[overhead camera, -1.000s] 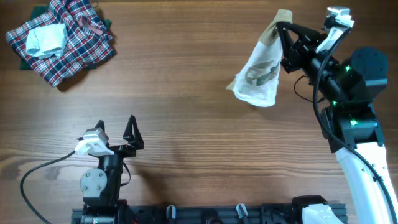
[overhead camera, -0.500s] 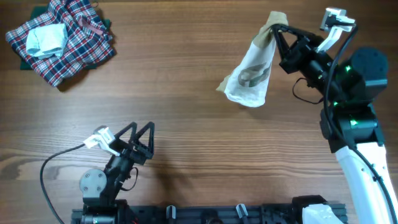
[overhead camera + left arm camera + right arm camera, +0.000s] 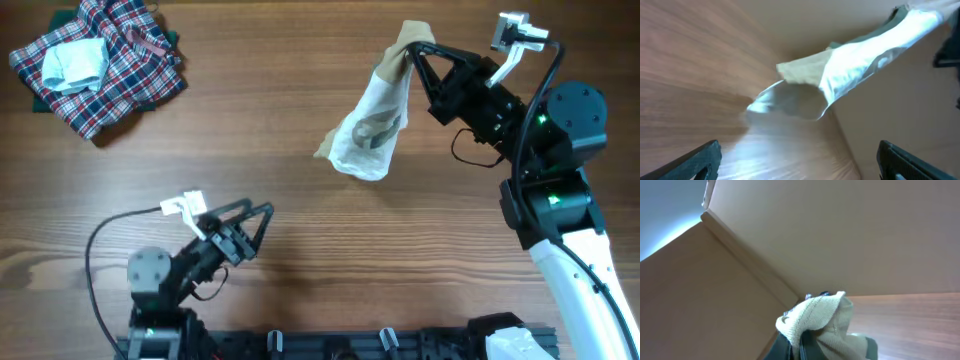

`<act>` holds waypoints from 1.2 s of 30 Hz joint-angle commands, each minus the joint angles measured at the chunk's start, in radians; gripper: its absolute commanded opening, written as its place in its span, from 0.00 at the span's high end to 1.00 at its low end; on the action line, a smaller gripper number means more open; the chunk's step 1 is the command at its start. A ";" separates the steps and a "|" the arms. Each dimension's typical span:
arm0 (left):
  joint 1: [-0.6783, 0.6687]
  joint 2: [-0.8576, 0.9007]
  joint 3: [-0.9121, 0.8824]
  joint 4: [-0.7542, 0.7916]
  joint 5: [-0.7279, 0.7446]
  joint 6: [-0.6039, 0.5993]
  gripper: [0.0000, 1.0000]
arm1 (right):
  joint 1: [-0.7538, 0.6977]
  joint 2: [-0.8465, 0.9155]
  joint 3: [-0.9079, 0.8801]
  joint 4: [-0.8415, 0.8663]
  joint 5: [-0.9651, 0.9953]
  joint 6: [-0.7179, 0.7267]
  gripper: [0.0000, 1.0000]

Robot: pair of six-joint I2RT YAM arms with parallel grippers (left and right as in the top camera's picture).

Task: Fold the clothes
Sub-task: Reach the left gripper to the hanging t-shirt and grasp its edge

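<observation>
In clamped right pincer [image 3: 413, 52], white garment [image 3: 368, 120]

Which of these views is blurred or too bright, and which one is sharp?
Overhead: sharp, evenly lit, the garment clear against the table. Left wrist: wood grain smeared by blur, the white cloth glaring. Right wrist: the tan edge near the lens is fairly sharp.

Illumination: bright, even, with soft shadows.
Overhead view is sharp. Left wrist view is motion-blurred and the garment [image 3: 855, 60] overexposed. Right wrist view has cool glare top left.
</observation>
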 commanded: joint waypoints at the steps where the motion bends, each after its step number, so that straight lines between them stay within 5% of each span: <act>1: -0.005 0.204 0.246 -0.103 0.006 0.211 0.00 | 0.004 0.000 0.023 0.012 0.019 0.014 0.96; 6: -0.123 0.565 0.430 -0.076 0.157 0.206 0.00 | 0.004 0.006 0.023 0.017 0.021 0.033 0.96; 13: -0.308 0.942 0.442 0.306 0.204 -0.003 0.00 | 0.004 0.006 0.023 0.036 0.020 0.048 0.96; 27: -0.332 1.161 0.442 0.550 0.146 -0.004 0.00 | 0.004 0.006 0.023 0.038 -0.010 0.074 0.96; 36: -0.379 1.162 0.442 0.652 0.104 -0.118 0.00 | 0.004 0.017 0.023 0.054 -0.014 0.100 0.96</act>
